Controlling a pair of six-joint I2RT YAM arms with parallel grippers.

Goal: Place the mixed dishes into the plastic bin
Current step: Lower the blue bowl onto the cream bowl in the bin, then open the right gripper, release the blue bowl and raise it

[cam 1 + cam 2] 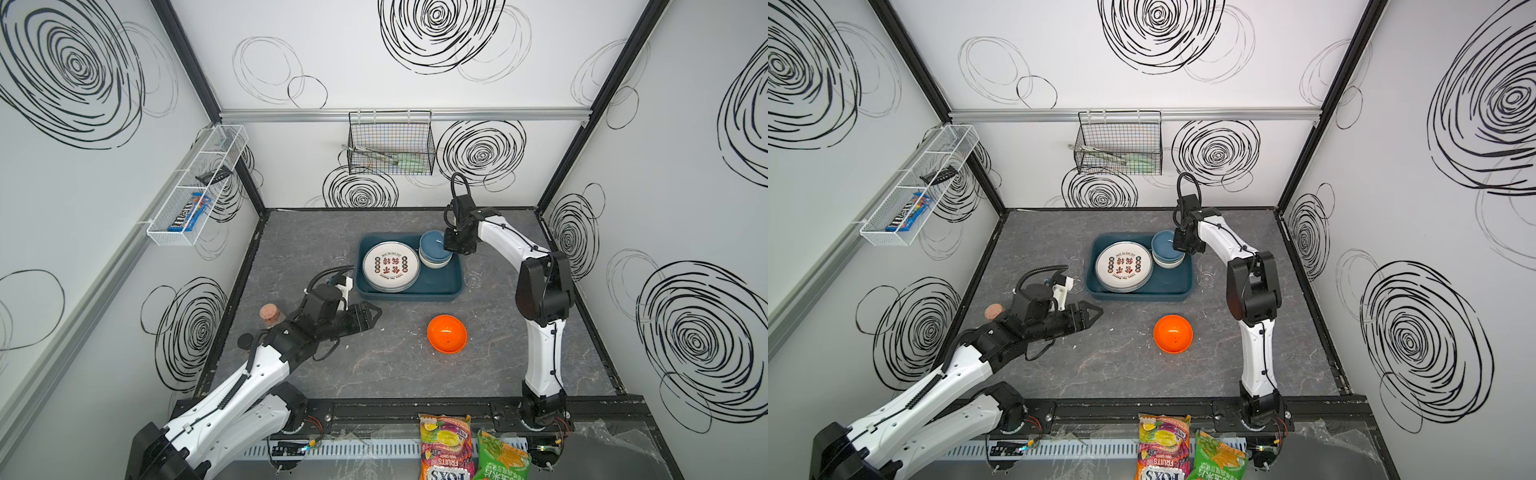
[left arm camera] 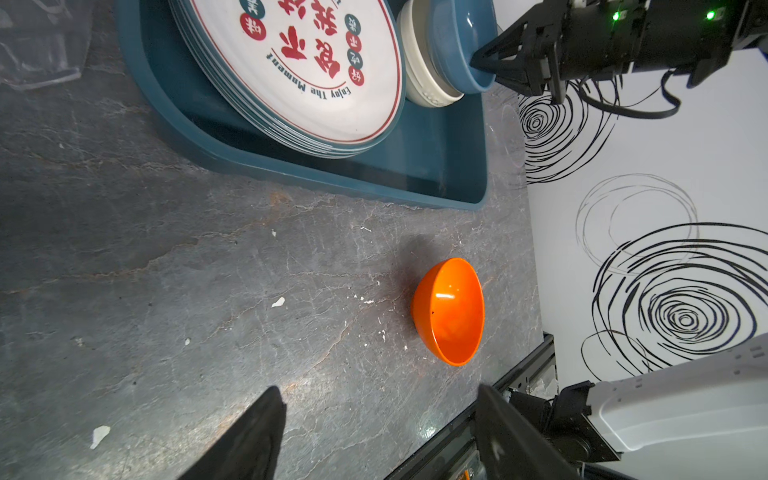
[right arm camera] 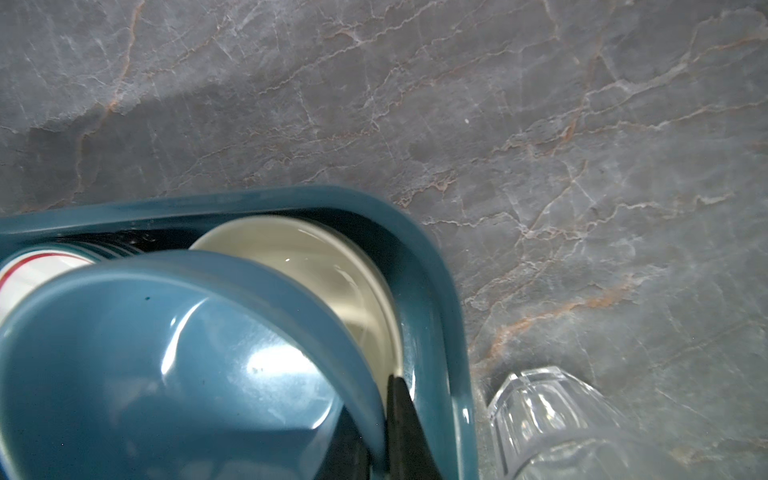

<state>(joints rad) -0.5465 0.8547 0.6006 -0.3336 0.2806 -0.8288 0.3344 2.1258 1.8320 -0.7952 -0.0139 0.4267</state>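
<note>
Right gripper (image 1: 449,249) is pinched shut on the rim of the blue bowl (image 1: 432,243). That bowl is inside the bin (image 1: 415,296), in or just over the cream bowl (image 1: 434,263) at the far corner, right beside the plate stack (image 1: 390,266). In the right wrist view the blue bowl looks tilted and off-centre to the cream one, so I can't tell if it's properly seated.

Left gripper (image 1: 374,313) is wide open with nothing in it. It's low over the table (image 1: 374,365) and aimed at the orange bowl (image 1: 446,333), which sits out on the table in front of the bin.

My take: this is the nest-and-release bit. I'd level the blue bowl, centre it over the cream one and lower it until it carries its own weight. Then open just enough to clear the rim and lift straight up. Pulling off sideways would probably tip both bowls or shove them into the plates.

Also watch the glass (image 3: 552,419) just outside the bin wall by that corner, it'd be easy to clip on the way out. After this I count 1 orange bowl and at least 1 glass left to go.
</note>
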